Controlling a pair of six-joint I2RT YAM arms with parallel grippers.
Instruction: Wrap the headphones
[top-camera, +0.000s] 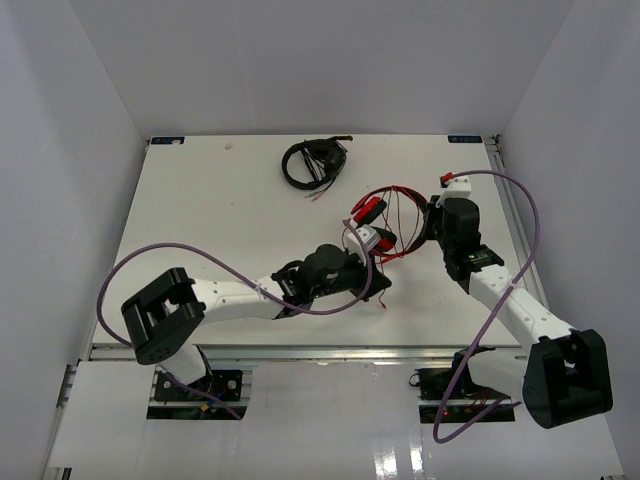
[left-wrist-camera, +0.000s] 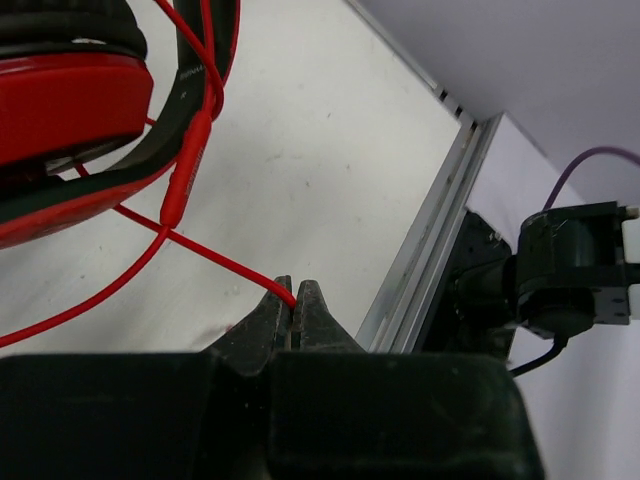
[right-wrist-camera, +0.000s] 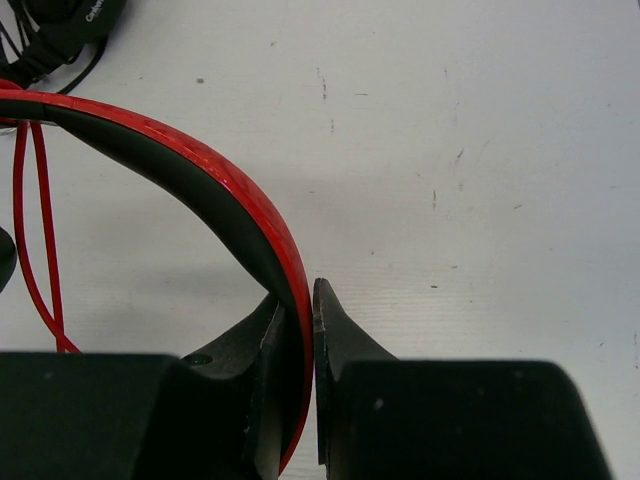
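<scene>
The red headphones (top-camera: 372, 210) with black padding sit right of the table's middle, their thin red cable (top-camera: 400, 215) looped over them. My right gripper (right-wrist-camera: 297, 300) is shut on the red and black headband (right-wrist-camera: 200, 170) and shows in the top view (top-camera: 432, 222) at the headphones' right side. My left gripper (left-wrist-camera: 294, 298) is shut on the red cable (left-wrist-camera: 215, 258), which runs up to the inline control (left-wrist-camera: 185, 170) beside a red earcup (left-wrist-camera: 60, 100). In the top view the left gripper (top-camera: 372, 262) is just below the headphones.
Smaller black headphones (top-camera: 312, 162) with a coiled cable lie at the back middle of the table. The table's aluminium front rail (left-wrist-camera: 430, 240) runs past the left gripper. Purple arm cables (top-camera: 200, 260) loop over the near table.
</scene>
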